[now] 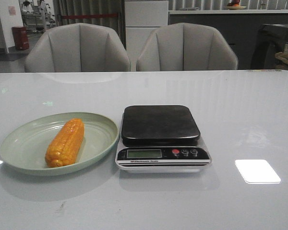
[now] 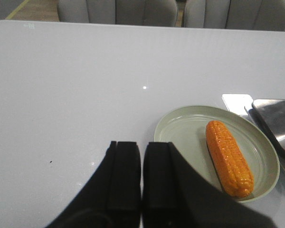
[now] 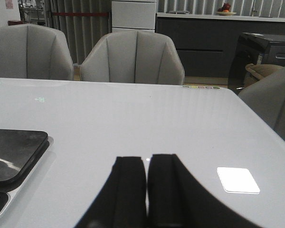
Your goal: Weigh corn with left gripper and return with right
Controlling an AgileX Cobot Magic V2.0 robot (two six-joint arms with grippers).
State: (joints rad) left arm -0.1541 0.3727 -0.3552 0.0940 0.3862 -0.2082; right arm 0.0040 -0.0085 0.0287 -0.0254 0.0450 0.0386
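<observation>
**Inspector:** Item one, the corn (image 1: 65, 143); position relative to the scale (image 1: 162, 139)?

**Assistant:** It lies flat in the pale green plate (image 1: 24, 143), which sits just beside the scale on the robot's left; the plate rim nearly meets the scale's body, though contact cannot be confirmed; the cob lies lengthwise, one end towards the robot, slightly angled; no gripper touches it.

**Inspector:** Condition of the scale?

**Assistant:** The black platform (image 1: 160, 123) carries nothing; the display (image 1: 144, 154) shows no readable figures; a red button (image 1: 175, 152) and two dark ones sit beside the display.

**Inspector:** The left gripper (image 2: 141, 178)?

**Assistant:** Seen only from its own wrist camera; its two black fingers (image 2: 124, 175) are slightly apart with a narrow gap between them, holding nothing; it hangs over bare table (image 2: 76, 95), on the far side of the plate from the scale; the corn is near it but apart.

**Inspector:** The right gripper (image 3: 147, 190)?

**Assistant:** Likewise slightly open and holding nothing; it is over bare table on the scale's right side, the scale's corner showing at the edge of its wrist view; a bright square reflection (image 3: 237, 179) lies on the tabletop near it.

**Inspector:** Surroundings?

**Assistant:** Two grey chairs (image 1: 79, 48) stand behind the table, beyond the scale.
</observation>
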